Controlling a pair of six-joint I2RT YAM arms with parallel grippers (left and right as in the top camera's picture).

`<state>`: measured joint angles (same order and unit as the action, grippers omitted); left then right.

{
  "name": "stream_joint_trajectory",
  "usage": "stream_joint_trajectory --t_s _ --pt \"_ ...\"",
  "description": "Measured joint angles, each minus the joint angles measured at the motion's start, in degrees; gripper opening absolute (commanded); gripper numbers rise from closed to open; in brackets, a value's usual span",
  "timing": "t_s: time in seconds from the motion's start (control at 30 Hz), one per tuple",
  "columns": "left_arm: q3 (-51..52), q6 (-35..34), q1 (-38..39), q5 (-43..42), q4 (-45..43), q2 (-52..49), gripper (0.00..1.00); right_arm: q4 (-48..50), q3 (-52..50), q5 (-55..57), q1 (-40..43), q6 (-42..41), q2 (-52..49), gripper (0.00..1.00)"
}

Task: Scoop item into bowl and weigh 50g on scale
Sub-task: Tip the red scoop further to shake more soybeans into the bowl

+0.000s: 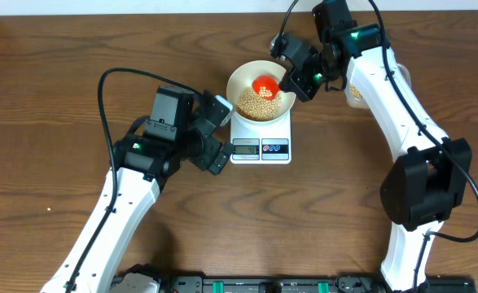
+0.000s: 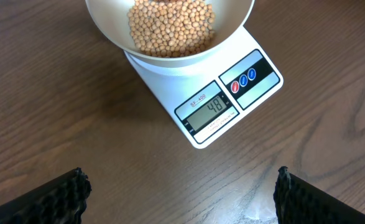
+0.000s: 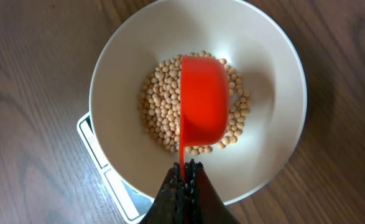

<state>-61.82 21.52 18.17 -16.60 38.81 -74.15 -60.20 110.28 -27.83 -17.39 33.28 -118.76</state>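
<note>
The white bowl stands on the white scale and holds a heap of tan beans. In the left wrist view the scale's display reads 48 below the bowl of beans. My right gripper is shut on the handle of a red scoop, which hangs tipped on its side over the beans in the bowl; the scoop and gripper show in the right wrist view. My left gripper is open and empty, just left of the scale; its fingers frame bare table.
A clear tub with more beans shows partly behind my right arm at the right. Dark wooden table spreads all around; a pale strip runs along the far edge.
</note>
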Motion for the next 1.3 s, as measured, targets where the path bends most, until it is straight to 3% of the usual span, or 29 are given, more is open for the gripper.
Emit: stream_joint_trajectory --t_s 1.3 --pt "0.0 0.0 0.0 0.0 0.0 0.0 0.97 -0.1 0.0 3.5 -1.8 2.6 0.0 0.01"
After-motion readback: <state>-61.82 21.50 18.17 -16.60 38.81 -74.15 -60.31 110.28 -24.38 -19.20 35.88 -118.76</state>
